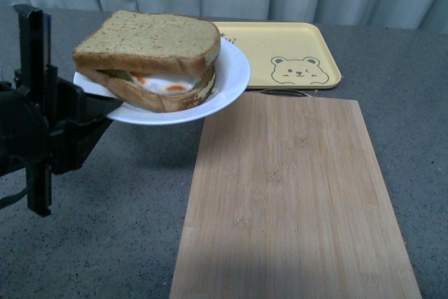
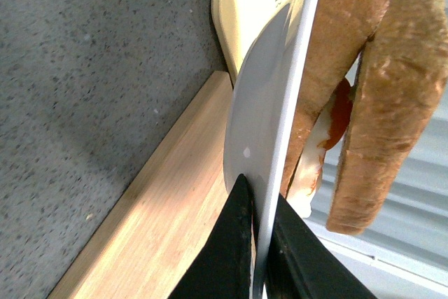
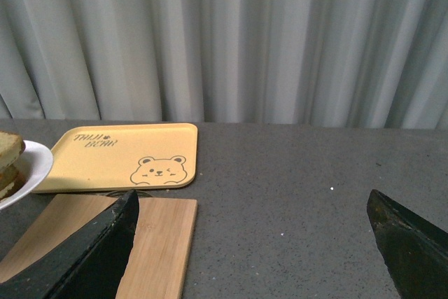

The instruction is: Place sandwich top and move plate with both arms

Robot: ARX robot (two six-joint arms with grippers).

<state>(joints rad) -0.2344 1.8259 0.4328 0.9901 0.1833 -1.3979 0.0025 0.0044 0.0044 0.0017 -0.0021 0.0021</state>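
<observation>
Plate: we see the white plate at about 10 o'clock in the front view. It is held clear of the worktop, roughly level, with its shadow on the grey surface beneath.
Sandwich top: the plain slice lies flat on top of the stack on the plate, over the lower slice. Fried egg shows between the two slices.
Left tool: the left tool is clamped on the plate's rim at the plate's 8 o'clock edge. In the left wrist view, one black finger sits on each face of the rim.
Right tool: the right tool has its fingers wide apart with nothing between them. We see it only in its own wrist view, and only the finger ends are in frame.
Board: the bamboo cutting board runs from the centre toward 5 o'clock, and its near end is cut off.
Tray: the yellow bear tray lies at 1 o'clock, and the plate covers its left corner.
Hard to make out: most of the egg is hidden between the slices. We cannot tell what the dark patch under the top slice is. The left arm is a dark mass at 9 o'clock, partly out of frame.
</observation>
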